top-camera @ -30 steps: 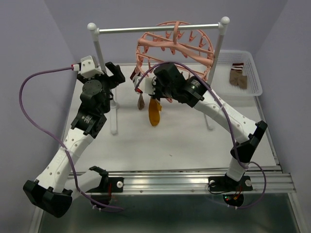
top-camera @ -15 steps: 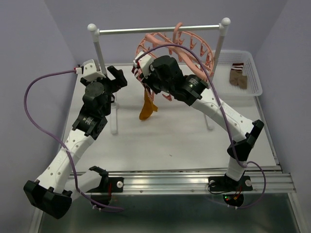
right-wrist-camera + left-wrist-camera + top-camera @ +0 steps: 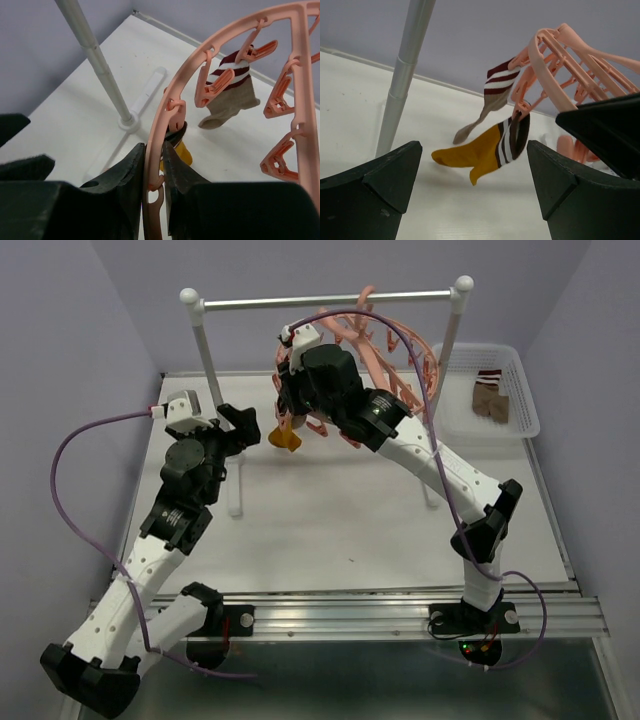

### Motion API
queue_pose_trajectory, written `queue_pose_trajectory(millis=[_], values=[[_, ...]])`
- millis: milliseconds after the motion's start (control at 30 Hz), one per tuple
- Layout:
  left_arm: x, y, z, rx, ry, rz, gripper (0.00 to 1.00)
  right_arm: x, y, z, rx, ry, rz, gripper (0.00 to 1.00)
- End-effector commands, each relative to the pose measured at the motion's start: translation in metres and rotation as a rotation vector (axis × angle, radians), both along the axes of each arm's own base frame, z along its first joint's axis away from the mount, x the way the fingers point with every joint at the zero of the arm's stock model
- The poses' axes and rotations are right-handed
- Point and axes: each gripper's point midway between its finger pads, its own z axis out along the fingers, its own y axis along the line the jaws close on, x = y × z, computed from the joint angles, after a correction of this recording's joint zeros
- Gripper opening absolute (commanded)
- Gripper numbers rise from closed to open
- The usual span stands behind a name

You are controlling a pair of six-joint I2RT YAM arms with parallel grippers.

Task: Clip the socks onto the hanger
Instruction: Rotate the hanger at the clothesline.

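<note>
Right gripper [image 3: 154, 150] pinched narrow on the rim of the hanger [image 3: 187, 75], a salmon-pink ring with spokes and small dangling clips, tilted steeply, hook over the metal rail [image 3: 320, 300]. Left gripper [image 3: 474, 150] spread wide, holding nothing, high beside the left post [image 3: 400, 85], facing the hanger. Clipped at the hanger's lower edge, clear of the surface [image 3: 300, 530]: orange sock [image 3: 465, 154], mustard foot stretched out sideways in the air, cuff striped dark brown and white, pinched in a clip; just above, brown sock [image 3: 495, 90], maroon-and-white cuff up, toe hanging down. Spare socks [image 3: 490, 398] in the white basket [image 3: 520, 427] at far right.
</note>
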Motion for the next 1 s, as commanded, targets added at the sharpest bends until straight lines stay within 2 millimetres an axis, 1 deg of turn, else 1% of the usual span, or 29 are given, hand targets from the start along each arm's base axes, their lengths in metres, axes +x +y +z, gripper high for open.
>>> queue_pose_trajectory(millis=[0, 33, 67, 133, 167, 233, 267, 300, 333, 367, 400, 433, 500, 567, 600, 700, 733, 833, 900, 933, 967], values=[[-0.022, -0.009, 0.012, -0.043, -0.086, -0.105, 0.99, 0.014, 0.005, 0.039, 0.185, -0.039, -0.076, 0.01], [-0.026, -0.017, 0.011, -0.039, -0.091, -0.154, 0.99, 0.016, 0.005, 0.039, 0.191, -0.043, -0.086, 0.01], [-0.029, -0.021, 0.012, -0.04, -0.101, -0.183, 0.99, 0.019, 0.007, 0.036, 0.191, -0.041, -0.094, 0.01], [-0.034, -0.029, 0.007, -0.028, -0.109, -0.238, 0.99, 0.022, 0.008, 0.034, 0.2, -0.041, -0.109, 0.01], [-0.036, -0.036, 0.009, -0.025, -0.126, -0.28, 0.99, 0.023, 0.01, 0.034, 0.207, -0.044, -0.107, 0.01], [-0.035, -0.045, 0.001, 0.014, -0.132, -0.324, 0.99, 0.024, 0.012, 0.035, 0.216, -0.043, -0.107, 0.01], [-0.036, -0.055, 0.003, 0.041, -0.173, -0.384, 0.99, 0.024, 0.012, 0.036, 0.218, -0.044, -0.105, 0.01], [-0.036, -0.06, 0.005, 0.07, -0.207, -0.409, 0.99, 0.024, 0.013, 0.035, 0.219, -0.044, -0.104, 0.01], [-0.033, -0.065, 0.003, 0.166, -0.248, -0.437, 0.99, 0.024, 0.013, 0.036, 0.22, -0.044, -0.102, 0.01], [-0.032, -0.069, 0.004, 0.213, -0.279, -0.455, 0.99, 0.024, 0.013, 0.034, 0.218, -0.042, -0.098, 0.01], [-0.028, -0.065, 0.013, 0.237, -0.303, -0.428, 0.99, 0.023, 0.013, 0.035, 0.218, -0.041, -0.095, 0.01], [-0.018, -0.063, 0.009, 0.275, -0.281, -0.402, 0.99, 0.022, 0.013, 0.035, 0.219, -0.04, -0.089, 0.01], [-0.013, -0.068, 0.008, 0.314, -0.251, -0.429, 0.99, 0.02, 0.013, 0.037, 0.221, -0.041, -0.084, 0.01], [-0.016, -0.079, 0.006, 0.341, -0.264, -0.502, 0.99, 0.02, 0.011, 0.041, 0.221, -0.05, -0.087, 0.01], [-0.011, -0.082, 0.004, 0.344, -0.253, -0.508, 0.99, 0.02, 0.01, 0.041, 0.22, -0.054, -0.089, 0.01], [0.001, -0.079, 0.005, 0.335, -0.23, -0.468, 0.99, 0.018, 0.008, 0.042, 0.217, -0.055, -0.086, 0.01], [0.009, -0.079, 0.0, 0.333, -0.209, -0.453, 0.99, 0.018, 0.009, 0.04, 0.214, -0.051, -0.081, 0.01], [0.017, -0.081, 0.008, 0.323, -0.213, -0.44, 0.99, 0.017, 0.01, 0.037, 0.204, -0.048, -0.072, 0.01], [0.02, -0.081, 0.012, 0.325, -0.219, -0.433, 0.95, 0.017, 0.011, 0.035, 0.2, -0.045, -0.067, 0.01], [0.023, -0.081, 0.014, 0.325, -0.216, -0.427, 0.84, 0.016, 0.011, 0.035, 0.202, -0.045, -0.064, 0.01], [0.025, -0.08, 0.014, 0.328, -0.211, -0.418, 0.79, 0.015, 0.011, 0.034, 0.201, -0.042, -0.062, 0.01]])
